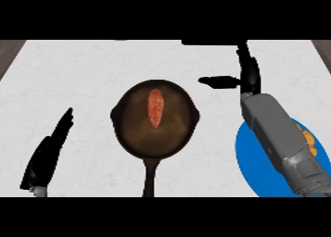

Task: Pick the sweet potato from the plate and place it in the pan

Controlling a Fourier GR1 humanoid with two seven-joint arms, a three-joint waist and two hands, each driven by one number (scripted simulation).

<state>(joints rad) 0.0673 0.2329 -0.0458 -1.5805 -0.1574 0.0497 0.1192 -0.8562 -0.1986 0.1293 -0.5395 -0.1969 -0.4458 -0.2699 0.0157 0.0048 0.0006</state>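
Two black hands show over the white counter (79, 60), and neither one holds anything. On the right hand (248, 74) the fingers (245, 55) run straight up toward the far edge of the counter and lie close together, while the thumb (219, 82) sticks out sideways to the left, well apart from them; nothing sits between thumb and fingers. Behind that hand the grey forearm (281, 139) slants down to the lower right and crosses over the blue plate (253, 162), hiding much of it. At the forearm's right side, on the plate, a small orange patch (308, 141) peeks out; what it is cannot be told. On the left hand (48, 155) the fingers (64, 121) are straight and pressed together, pointing up and a little right, resting near the lower left of the view and touching nothing. Between the two arms lies the dark pan (130, 134), its handle (150, 178) pointing toward the lower edge. A reddish-orange sweet potato (155, 107) lies lengthwise inside the pan, in the upper middle of the base, apart from both hands. Strips of brown wood (2, 55) border the counter at both upper corners.
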